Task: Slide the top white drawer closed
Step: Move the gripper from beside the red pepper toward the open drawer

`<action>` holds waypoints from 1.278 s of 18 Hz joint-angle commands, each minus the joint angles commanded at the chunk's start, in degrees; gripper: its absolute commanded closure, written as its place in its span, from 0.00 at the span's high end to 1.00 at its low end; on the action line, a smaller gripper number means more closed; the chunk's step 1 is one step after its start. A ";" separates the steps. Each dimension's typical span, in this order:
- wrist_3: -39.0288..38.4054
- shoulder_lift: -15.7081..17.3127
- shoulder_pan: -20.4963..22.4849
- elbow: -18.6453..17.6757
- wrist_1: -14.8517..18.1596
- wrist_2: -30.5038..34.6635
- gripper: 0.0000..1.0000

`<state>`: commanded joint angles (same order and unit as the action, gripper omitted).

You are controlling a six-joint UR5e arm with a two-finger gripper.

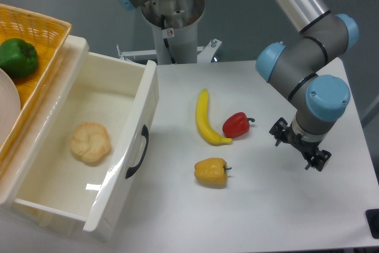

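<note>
The top white drawer [77, 146] fills the lower left of the frame, pulled well out, its front panel slanting from upper centre-left down toward the bottom edge, with the curved black handle [137, 152] on the outer face. Inside lies a pale bread roll [90, 142]. Above it at the upper left sits a yellow wicker basket [41, 34] holding a green pepper [18, 57]. On the worktop [266, 205] at centre lie a banana [206, 118], a red pepper [237, 125] and a yellow pepper [211, 172]. The end effector [300, 145] hangs at the right, well apart from the drawer, holding nothing; how far its fingers are spread I cannot tell. The approach looks not yet begun: next it likely must cross left past the produce and press the front panel inward
</note>
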<state>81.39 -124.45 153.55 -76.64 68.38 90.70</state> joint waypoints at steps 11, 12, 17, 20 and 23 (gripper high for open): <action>-5.53 0.09 -4.39 -1.32 -0.61 0.17 1.00; -5.71 0.35 -5.09 -1.75 -0.88 1.66 1.00; -7.29 0.62 -7.91 -2.98 -0.88 9.67 1.00; -13.43 0.88 -9.31 -3.43 -0.88 8.53 1.00; -19.57 1.49 -9.67 -4.83 -3.76 1.35 1.00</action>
<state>61.81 -122.96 143.88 -81.47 64.62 92.05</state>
